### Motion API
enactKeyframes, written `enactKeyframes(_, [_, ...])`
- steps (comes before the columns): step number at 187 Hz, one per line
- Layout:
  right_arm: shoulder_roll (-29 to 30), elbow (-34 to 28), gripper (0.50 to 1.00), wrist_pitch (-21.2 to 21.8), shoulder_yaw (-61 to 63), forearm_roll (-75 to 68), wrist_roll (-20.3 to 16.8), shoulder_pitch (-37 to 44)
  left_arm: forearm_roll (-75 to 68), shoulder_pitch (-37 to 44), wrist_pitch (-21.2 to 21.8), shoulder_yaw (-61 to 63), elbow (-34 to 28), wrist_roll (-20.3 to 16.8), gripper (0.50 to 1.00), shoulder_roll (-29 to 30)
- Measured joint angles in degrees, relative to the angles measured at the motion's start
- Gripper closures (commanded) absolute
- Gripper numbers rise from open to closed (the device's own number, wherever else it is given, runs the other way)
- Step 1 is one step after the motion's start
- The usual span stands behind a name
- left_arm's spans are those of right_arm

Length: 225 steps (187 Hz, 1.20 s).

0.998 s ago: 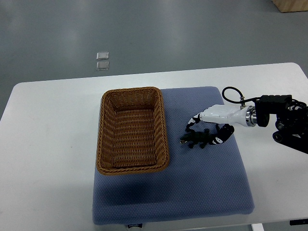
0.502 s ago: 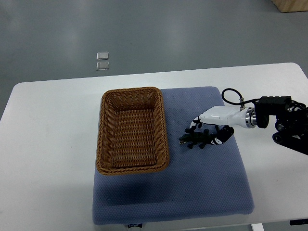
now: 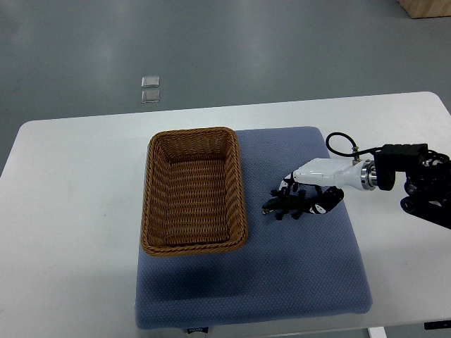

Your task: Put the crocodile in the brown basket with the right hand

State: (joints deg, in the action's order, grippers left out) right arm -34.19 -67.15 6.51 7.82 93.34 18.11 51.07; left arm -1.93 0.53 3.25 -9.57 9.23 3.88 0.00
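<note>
I see the mat (image 3: 282, 282) lying on the table (image 3: 70, 211), a little right of centre and reaching the table's near edge. The basket (image 3: 150, 204) sits on the mat's far left corner, its long sides running near to far. The crocodile (image 3: 284, 205) lies on the mat just right of the basket, apart from it, stretched left to right. My right hand (image 3: 317, 179) comes in from the right and clasps the crocodile's right half. Beyond the table's far edge, two plates (image 3: 150, 88) lie on the floor, one behind the other.
</note>
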Motion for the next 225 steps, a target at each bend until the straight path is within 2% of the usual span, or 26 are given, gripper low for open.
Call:
enactKeyframes(192, [-0.81, 0.02, 1.000, -0.10, 0.97, -0.93, -0.09, 1.31, 0.00, 0.00, 0.00, 0.01, 0.00, -0.02, 0.500, 0.00])
enactKeyframes(195, [-0.81, 0.02, 0.959, -0.10, 0.97, -0.93, -0.08, 1.29, 0.00, 0.00, 0.00, 0.01, 0.00, -0.02, 0.500, 0.00])
enactKeyframes(197, [-0.81, 0.02, 0.959, -0.10, 0.97, -0.94, -0.05, 1.27, 0.00, 0.00, 0.00, 0.01, 0.00, -0.02, 0.500, 0.00])
enactKeyframes(200, [-0.80, 0.02, 0.924, -0.10, 0.97, -0.96, -0.03, 1.26, 0.00, 0.00, 0.00, 0.01, 0.00, -0.02, 0.500, 0.00])
enactKeyframes(211, [-0.80, 0.01, 0.879, -0.13, 0.97, -1.10, 0.04, 1.24, 0.00, 0.00, 0.00, 0.01, 0.00, -0.02, 0.500, 0.00])
enactKeyframes(220, [-0.80, 0.01, 0.804, -0.16, 0.97, -1.22, 0.09, 1.23, 0.00, 0.00, 0.00, 0.01, 0.00, -0.02, 0.500, 0.00])
enactKeyframes(225, [-0.80, 0.01, 0.779, -0.17, 0.96, -1.28, 0.12, 1.23, 0.00, 0.00, 0.00, 0.01, 0.00, -0.02, 0.500, 0.00])
